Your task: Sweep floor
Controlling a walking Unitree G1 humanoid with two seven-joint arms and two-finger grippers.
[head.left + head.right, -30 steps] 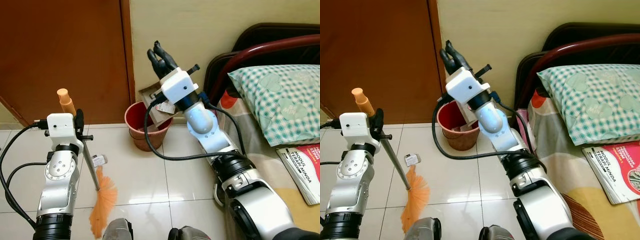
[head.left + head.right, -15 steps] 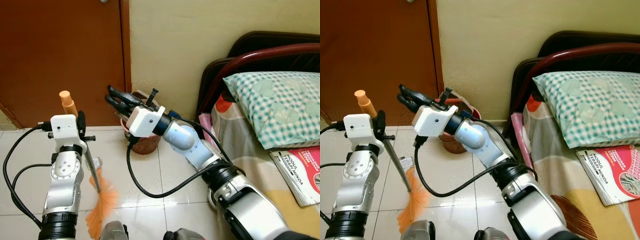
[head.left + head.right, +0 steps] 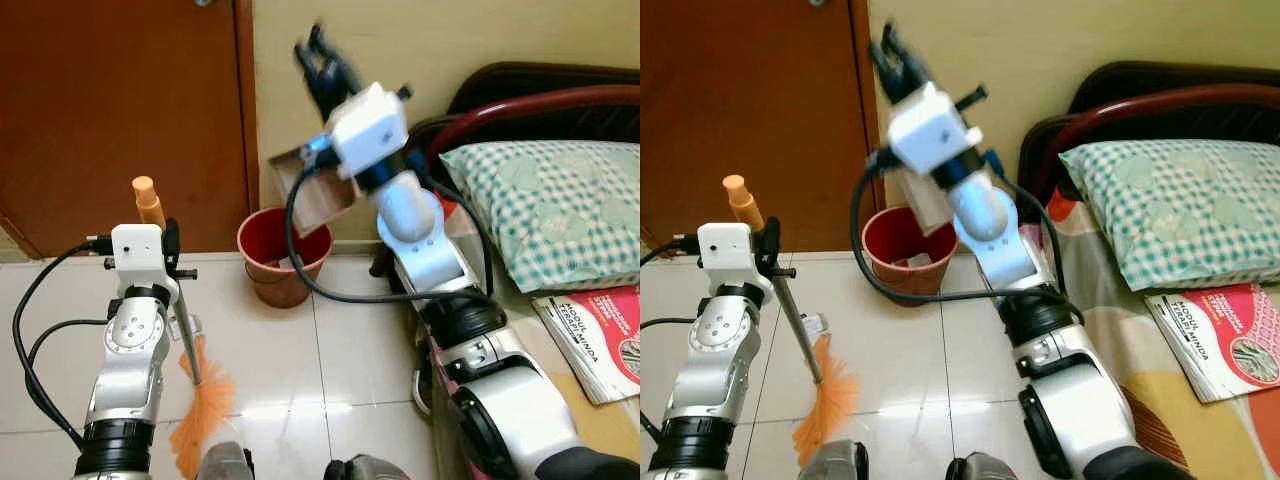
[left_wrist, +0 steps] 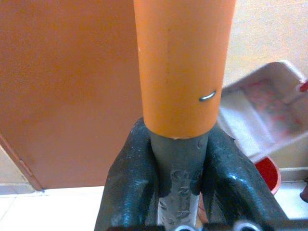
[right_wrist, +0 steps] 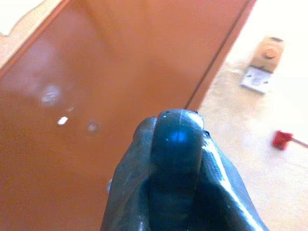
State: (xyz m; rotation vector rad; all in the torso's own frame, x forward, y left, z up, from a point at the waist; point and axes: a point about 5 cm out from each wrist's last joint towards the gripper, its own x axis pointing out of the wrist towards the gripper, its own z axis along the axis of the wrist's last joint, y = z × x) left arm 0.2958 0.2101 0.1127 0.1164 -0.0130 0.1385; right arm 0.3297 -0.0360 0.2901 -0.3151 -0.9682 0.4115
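Left gripper [image 4: 179,185] is clamped tight on the broom [image 3: 190,355] handle, orange bristles on the tiles below it. Right gripper [image 3: 322,70] is raised high, pinching the dustpan [image 3: 318,190] handle, pan hanging beneath it over the red bucket [image 3: 280,262].

Count: one broom [image 3: 190,390] (orange bristles), one dustpan [image 3: 318,190], one red bucket [image 3: 275,262], one pillow [image 3: 545,210], one book [image 3: 600,335], one door [image 3: 120,110], two grippers: left gripper [image 4: 175,187], right gripper [image 3: 322,62].
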